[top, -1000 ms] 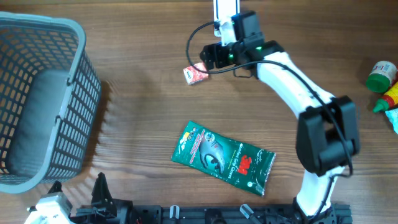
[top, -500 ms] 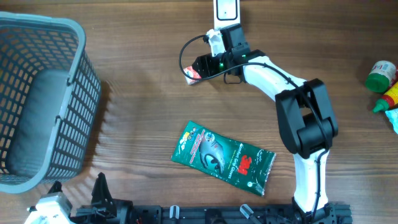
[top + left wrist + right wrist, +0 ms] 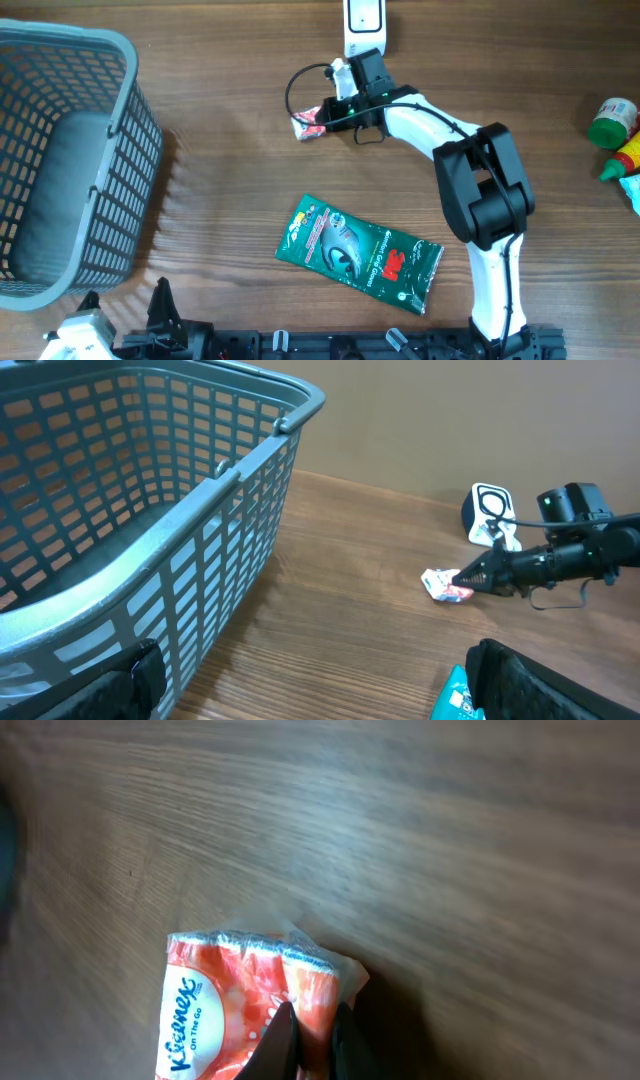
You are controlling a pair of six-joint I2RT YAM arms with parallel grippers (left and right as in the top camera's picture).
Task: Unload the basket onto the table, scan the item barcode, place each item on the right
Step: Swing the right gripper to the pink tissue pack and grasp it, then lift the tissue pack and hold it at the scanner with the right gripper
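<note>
My right jaws are pinched shut on one end of the tissue pack (image 3: 230,1020), which lies on the bench (image 3: 220,150) near the scanner (image 3: 362,20), off to its side. I judge the pack light, soft and slick-wrapped: an end pinch may slip, and a grip across the body would be safer. My left jaws stand wide open, well apart from the scanner.

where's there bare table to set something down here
Bare wood lies between the basket and the green 3M pack, and a wider patch between the right arm and the bottles at the right edge. Crowded at top centre, where the right gripper pinches the tissue pack below the scanner.
</note>
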